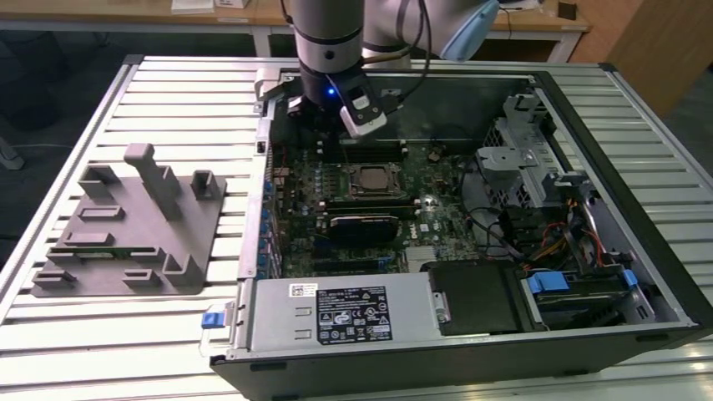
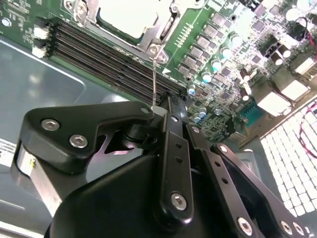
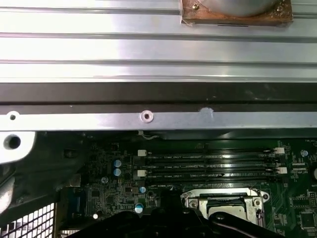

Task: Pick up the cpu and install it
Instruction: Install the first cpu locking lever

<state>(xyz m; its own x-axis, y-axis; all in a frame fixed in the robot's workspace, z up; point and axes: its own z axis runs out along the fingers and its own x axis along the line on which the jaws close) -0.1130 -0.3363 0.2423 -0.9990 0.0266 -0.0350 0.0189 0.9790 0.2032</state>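
The cpu [image 1: 372, 179], a small square chip with a pale silver top, lay flat in the metal socket frame [image 1: 373, 167] near the middle of the green motherboard [image 1: 446, 217]. In the second wrist view the cpu [image 2: 130, 17] showed as a pale square ringed by the frame, with a thin wire lever [image 2: 155, 82] standing up just beside one corner. A row of long black memory slots [image 1: 373, 153] ran right next to the socket.

The gripper [image 1: 323, 144] hung over those slots, near the cpu but apart from it and holding nothing that could be seen. In the second wrist view the gripper [image 2: 166, 111] appeared as black linkage bars with silver screws, meeting near the slots. It was closed.

The motherboard sat inside an open computer case [image 1: 468, 363] lying on its side (its interior facing up). A grey power supply [image 1: 340, 313] filled the near edge of the case, and a metal drive cage [image 1: 523, 159] with bundled cables stood on the exterior view's right. The case rested on a slatted aluminium table [image 1: 167, 92]. On the exterior view's left, close beside the case, lay a grey plastic tray [image 1: 112, 251] with upright blocks.
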